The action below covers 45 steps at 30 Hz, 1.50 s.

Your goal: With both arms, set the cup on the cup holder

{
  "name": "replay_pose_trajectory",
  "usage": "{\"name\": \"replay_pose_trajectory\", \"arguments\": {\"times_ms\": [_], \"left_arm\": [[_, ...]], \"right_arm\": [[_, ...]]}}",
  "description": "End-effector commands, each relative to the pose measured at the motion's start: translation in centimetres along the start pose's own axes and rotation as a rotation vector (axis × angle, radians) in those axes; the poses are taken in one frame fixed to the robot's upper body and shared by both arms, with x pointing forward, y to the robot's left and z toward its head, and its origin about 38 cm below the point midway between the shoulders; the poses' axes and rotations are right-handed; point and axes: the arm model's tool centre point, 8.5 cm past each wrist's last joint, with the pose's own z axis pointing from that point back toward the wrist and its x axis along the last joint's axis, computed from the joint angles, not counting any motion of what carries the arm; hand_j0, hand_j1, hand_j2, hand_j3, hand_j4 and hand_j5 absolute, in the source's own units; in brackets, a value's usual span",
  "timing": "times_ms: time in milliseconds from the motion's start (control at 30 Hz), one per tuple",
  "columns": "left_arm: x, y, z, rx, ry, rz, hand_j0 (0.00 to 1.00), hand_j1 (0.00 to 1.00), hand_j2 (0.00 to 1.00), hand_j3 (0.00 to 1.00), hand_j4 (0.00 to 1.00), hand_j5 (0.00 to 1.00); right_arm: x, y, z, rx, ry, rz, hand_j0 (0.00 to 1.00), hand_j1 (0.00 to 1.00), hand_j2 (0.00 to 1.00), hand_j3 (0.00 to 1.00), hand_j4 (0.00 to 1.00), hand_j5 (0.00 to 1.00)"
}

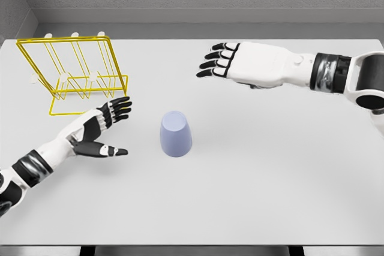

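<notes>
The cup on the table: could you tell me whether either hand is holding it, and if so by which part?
Nothing is held. The cup stands alone on the table; the left hand is open beside it, the right hand open farther back.

No readable text, labels, brands, numbers or signs anywhere in the head view.
</notes>
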Motion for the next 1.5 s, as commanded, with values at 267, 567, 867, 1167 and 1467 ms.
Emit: {"name": "replay_pose_trajectory", "arguments": {"times_ms": [267, 567, 867, 1167, 1467], "left_arm": [[-0.6, -1.9, -3.1, -0.05, 0.015, 0.039, 1.0, 1.0, 1.0, 1.0, 1.0, 1.0], [-0.6, -2.8, -5.4, -0.08, 0.014, 0.047, 1.0, 1.0, 1.0, 1.0, 1.0, 1.0], [-0.5, -3.5, -6.3, -0.105, 0.016, 0.05, 1.0, 1.0, 1.0, 1.0, 1.0, 1.0], [-0.2, -4.7, -7.5, -0.133, 0.0, 0.059, 1.0, 1.0, 1.0, 1.0, 1.0, 1.0], [-0.1, -5.4, -8.3, -0.151, -0.007, 0.058, 1.0, 1.0, 1.0, 1.0, 1.0, 1.0]], "right_arm": [[-2.3, 5.1, 10.7, -0.172, 0.26, -0.278, 1.0, 1.0, 1.0, 1.0, 1.0, 1.0], [-2.0, 6.2, 11.3, -0.208, 0.286, -0.327, 1.0, 1.0, 1.0, 1.0, 1.0, 1.0], [-2.2, 6.1, 11.9, -0.218, 0.303, -0.324, 1.0, 1.0, 1.0, 1.0, 1.0, 1.0], [-2.1, 6.2, 11.8, -0.217, 0.302, -0.328, 1.0, 1.0, 1.0, 1.0, 1.0, 1.0], [-2.1, 6.2, 11.9, -0.218, 0.303, -0.326, 1.0, 1.0, 1.0, 1.0, 1.0, 1.0]]}}
